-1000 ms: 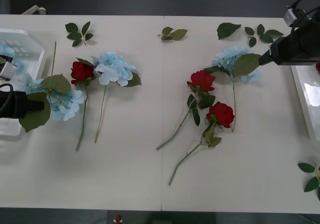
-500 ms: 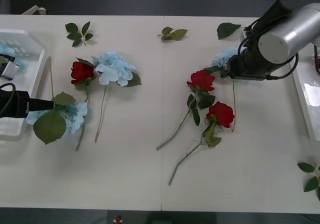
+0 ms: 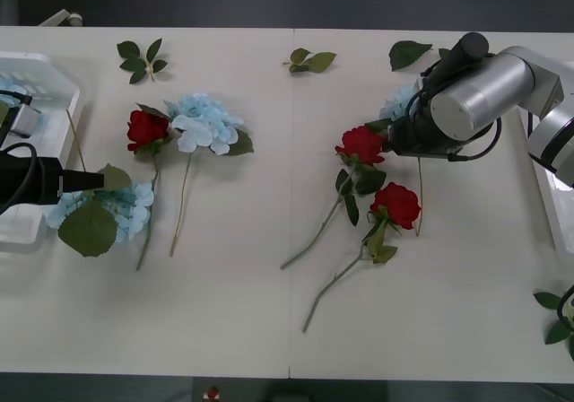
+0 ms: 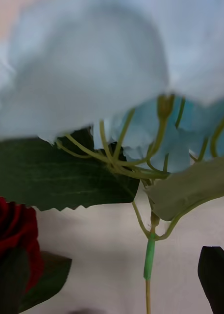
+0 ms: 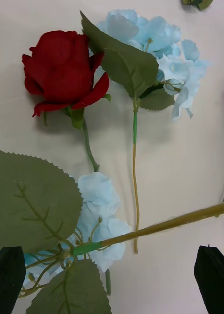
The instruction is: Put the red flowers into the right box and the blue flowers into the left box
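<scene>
Over the table's left edge the left gripper point(image 5: 110, 274), black fingers spread wide, hovers above a fluffy pale-blue flower cluster point(image 3: 115, 206) with big green leaves lying just beside the white ribbed plastic left box point(image 3: 40, 97). At the far right the right gripper point(image 3: 387, 135) hangs low over a second blue cluster point(image 4: 92, 64); its fingers are spread wide. On the white table point(image 3: 269, 330) three blue clusters and three deep-red artificial roses point(image 3: 148, 129) can be counted, two roses side by side near the right arm. A white shallow right box point(image 3: 549, 187) sits at the right edge
</scene>
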